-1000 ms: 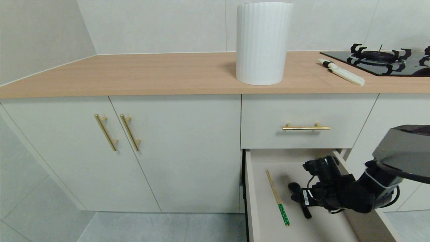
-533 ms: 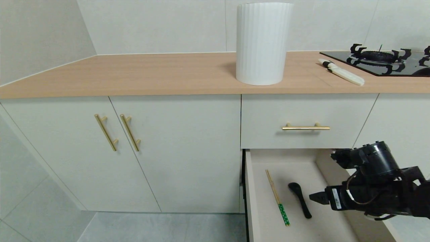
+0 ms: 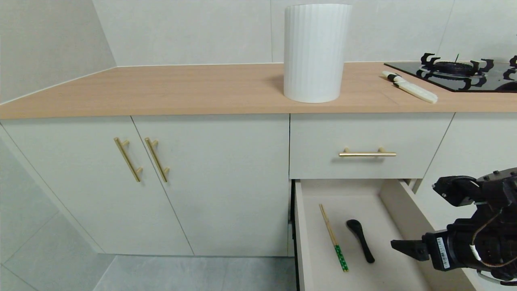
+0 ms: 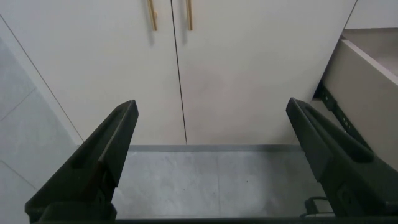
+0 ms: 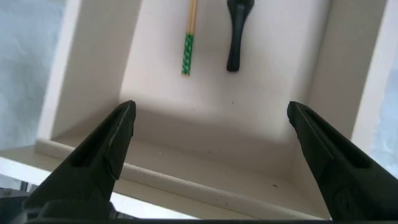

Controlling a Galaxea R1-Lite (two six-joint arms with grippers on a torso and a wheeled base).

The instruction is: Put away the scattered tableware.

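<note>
Two pieces lie lengthwise in the open beige drawer [image 3: 299, 226]: a pair of wooden chopsticks with green ends [image 3: 333, 237] and, just beside them, a black spoon [image 3: 360, 241]. One white knife [image 3: 410, 86] lies on the wooden countertop [image 3: 181, 89] near the hob, slanting from back-left to front-right. It sits above and beyond the right gripper [image 5: 209, 109], whose fingers are spread and empty over the drawer's front. The left gripper [image 4: 211, 109], also spread, hangs low facing the cabinet doors, so the right arm is probably the nearer one.
</note>
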